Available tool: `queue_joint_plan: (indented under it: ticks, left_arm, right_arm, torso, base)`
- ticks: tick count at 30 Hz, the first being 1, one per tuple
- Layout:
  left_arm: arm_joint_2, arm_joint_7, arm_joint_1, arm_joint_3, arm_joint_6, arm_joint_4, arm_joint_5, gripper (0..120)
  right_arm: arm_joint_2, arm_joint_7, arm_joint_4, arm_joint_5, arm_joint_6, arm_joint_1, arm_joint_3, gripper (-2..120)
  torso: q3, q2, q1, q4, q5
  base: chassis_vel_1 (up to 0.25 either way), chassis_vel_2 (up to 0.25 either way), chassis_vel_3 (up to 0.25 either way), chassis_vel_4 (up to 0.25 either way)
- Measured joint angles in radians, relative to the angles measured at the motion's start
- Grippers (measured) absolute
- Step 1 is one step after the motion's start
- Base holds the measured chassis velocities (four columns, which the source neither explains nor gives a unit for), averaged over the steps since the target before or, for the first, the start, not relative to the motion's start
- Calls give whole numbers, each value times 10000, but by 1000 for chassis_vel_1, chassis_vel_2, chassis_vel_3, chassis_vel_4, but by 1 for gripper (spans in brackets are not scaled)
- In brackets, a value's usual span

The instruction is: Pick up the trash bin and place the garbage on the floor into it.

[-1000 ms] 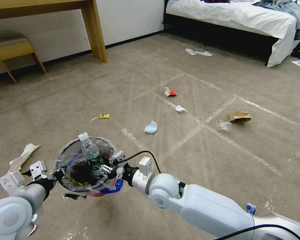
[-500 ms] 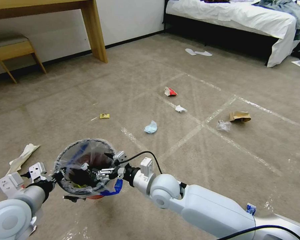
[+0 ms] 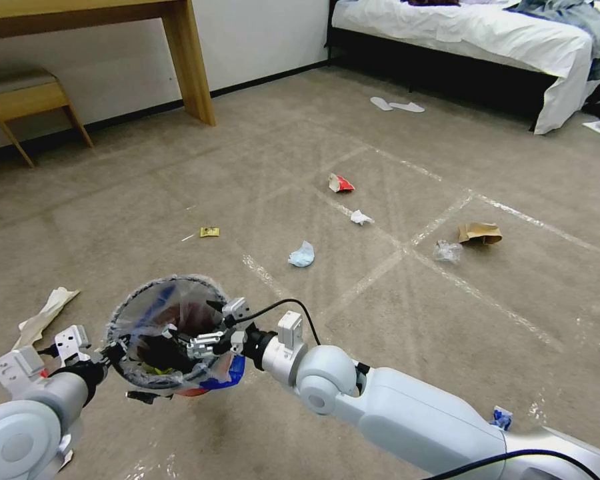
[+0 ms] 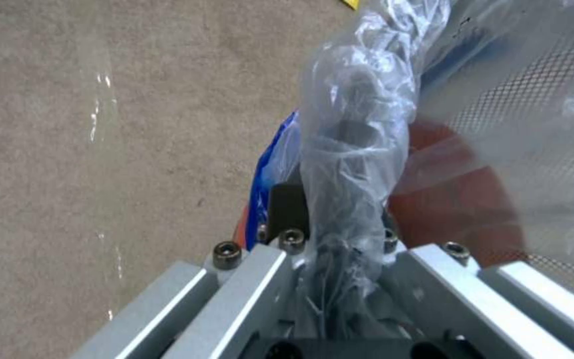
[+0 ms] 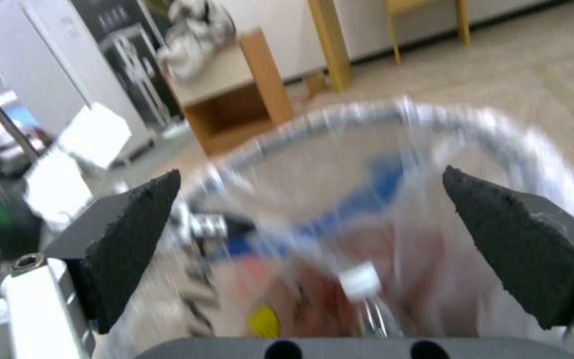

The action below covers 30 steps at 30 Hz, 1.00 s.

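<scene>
Partly hidden bottle [image 5: 360,286], blurred trash bin [image 3: 163,333]

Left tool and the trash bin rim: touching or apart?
Touching. In the left wrist view the left tool is shut on the plastic-wrapped rim of the trash bin, the liner bunched between its fingers; the head view shows the bin held above the carpet.

We are in a bedroom: a bed [image 3: 473,40] with white sheets, carpet [image 3: 393,313], a wooden desk [image 3: 180,53], a stool [image 3: 27,100], slippers [image 3: 397,105].
</scene>
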Motion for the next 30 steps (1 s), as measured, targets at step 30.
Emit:
queue_joint_plan:
  ticks: [30]
  left_arm:
    - [-34,188,-17,-121,0,166,215,1]
  right_arm:
    - [135,-2668,974,-43,2037,-1464,5931,100]
  torso:
    - [0,0,0,0,3]
  base:
    - [0,0,0,0]
